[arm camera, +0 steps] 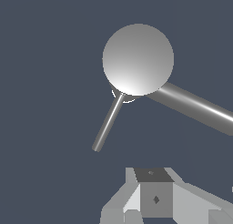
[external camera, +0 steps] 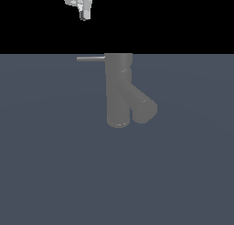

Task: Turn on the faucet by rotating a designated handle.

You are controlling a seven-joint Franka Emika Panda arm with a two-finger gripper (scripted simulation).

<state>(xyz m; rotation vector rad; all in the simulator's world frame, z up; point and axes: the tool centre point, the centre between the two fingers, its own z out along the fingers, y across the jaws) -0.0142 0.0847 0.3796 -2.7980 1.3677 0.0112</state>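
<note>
In the exterior view, you have the faucet (external camera: 119, 89) standing at the centre of the frame on the dark blue-grey worktop (external camera: 50, 164), its thick spout angling down toward the right. The handle (external camera: 90, 58) sticks out level from the cap toward the frame's left. Your end effector (external camera: 83, 11) hangs at the top of the frame, well above the handle, touching nothing; you cannot tell how far its fingers are parted.
</note>
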